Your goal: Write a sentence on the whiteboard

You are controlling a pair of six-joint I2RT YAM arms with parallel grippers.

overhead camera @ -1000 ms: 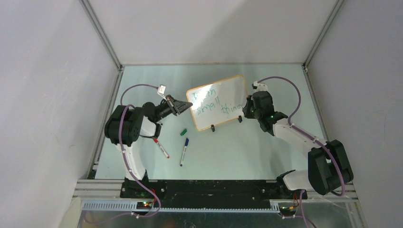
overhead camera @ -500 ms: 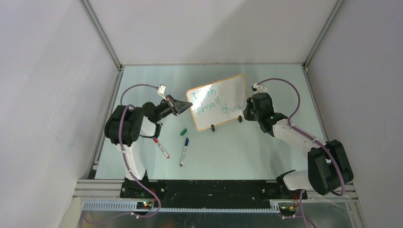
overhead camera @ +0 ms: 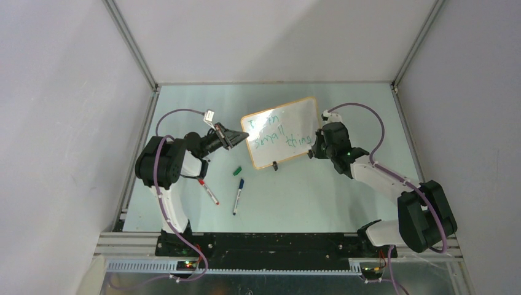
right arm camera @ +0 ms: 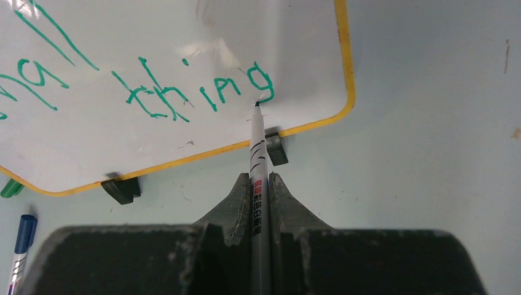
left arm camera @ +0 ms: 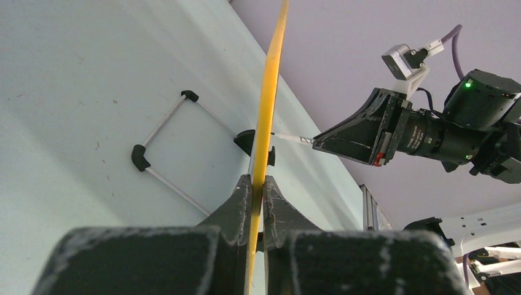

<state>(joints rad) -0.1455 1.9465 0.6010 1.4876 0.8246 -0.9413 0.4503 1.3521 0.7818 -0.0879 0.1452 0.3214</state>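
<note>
The whiteboard (overhead camera: 282, 131) stands tilted at mid table on two black clip feet. Green words run across it in three lines; the right wrist view reads "thing" (right arm camera: 196, 92) at the lower right. My left gripper (overhead camera: 236, 136) is shut on the board's left edge; the left wrist view shows the orange frame (left arm camera: 265, 117) edge-on between the jaws (left arm camera: 258, 184). My right gripper (overhead camera: 314, 147) is shut on a white marker (right arm camera: 258, 166), whose tip touches the board just under the "g". The right gripper also shows in the left wrist view (left arm camera: 319, 140).
A green cap (overhead camera: 236, 171), a blue-capped marker (overhead camera: 238, 195) and a red-tipped marker (overhead camera: 209, 192) lie on the table in front of the board. The blue marker shows in the right wrist view (right arm camera: 21, 246). Grey walls enclose the table.
My right gripper has moved slightly down and left along the board's right side while the last letter grew. The left arm and the board have not moved.
</note>
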